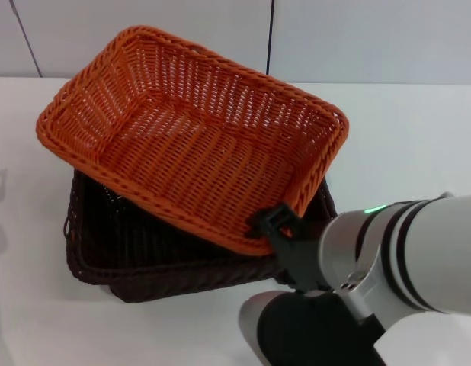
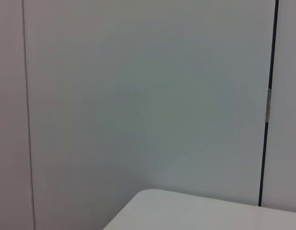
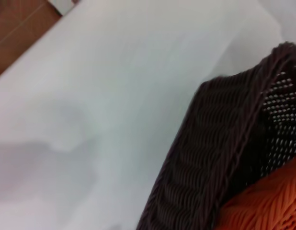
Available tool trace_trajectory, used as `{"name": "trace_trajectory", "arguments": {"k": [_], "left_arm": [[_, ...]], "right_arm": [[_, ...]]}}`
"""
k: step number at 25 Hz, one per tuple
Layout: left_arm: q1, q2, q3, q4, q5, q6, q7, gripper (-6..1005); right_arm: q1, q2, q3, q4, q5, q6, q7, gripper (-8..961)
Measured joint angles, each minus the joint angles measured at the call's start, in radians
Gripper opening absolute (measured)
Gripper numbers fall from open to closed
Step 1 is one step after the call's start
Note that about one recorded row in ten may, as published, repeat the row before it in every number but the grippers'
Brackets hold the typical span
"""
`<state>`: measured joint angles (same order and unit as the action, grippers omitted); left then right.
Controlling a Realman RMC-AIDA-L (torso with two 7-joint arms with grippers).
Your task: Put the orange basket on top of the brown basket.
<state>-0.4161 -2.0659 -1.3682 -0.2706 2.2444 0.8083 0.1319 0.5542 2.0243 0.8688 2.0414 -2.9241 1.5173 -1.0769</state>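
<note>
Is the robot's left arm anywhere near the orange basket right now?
Probably not. The orange basket sits tilted over the brown basket with only the right gripper at its rim; the left arm is nowhere in the head view.

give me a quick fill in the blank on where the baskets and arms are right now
1. The orange basket sits tilted over the ____ basket.
2. The right gripper is at the orange basket's ____ rim.
3. The brown basket rests on a ____ table.
4. The left wrist view shows only a wall and a table ____.

Missing words: brown; near; white; corner
</note>
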Motion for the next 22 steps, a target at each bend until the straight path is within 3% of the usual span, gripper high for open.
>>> {"name": "trace_trajectory", "arguments": {"k": [12, 22], "left_arm": [[0.008, -0.002, 0.01, 0.003, 0.005, -0.025, 0.0, 797], [0.008, -0.001, 0.014, 0.011, 0.005, -0.029, 0.0, 797]], "right_arm": [[0.019, 0.005, -0.005, -0.002, -0.001, -0.033, 0.008, 641], [0.045, -0.004, 0.011, -0.001, -0.003, -0.018, 0.02, 641]]}}
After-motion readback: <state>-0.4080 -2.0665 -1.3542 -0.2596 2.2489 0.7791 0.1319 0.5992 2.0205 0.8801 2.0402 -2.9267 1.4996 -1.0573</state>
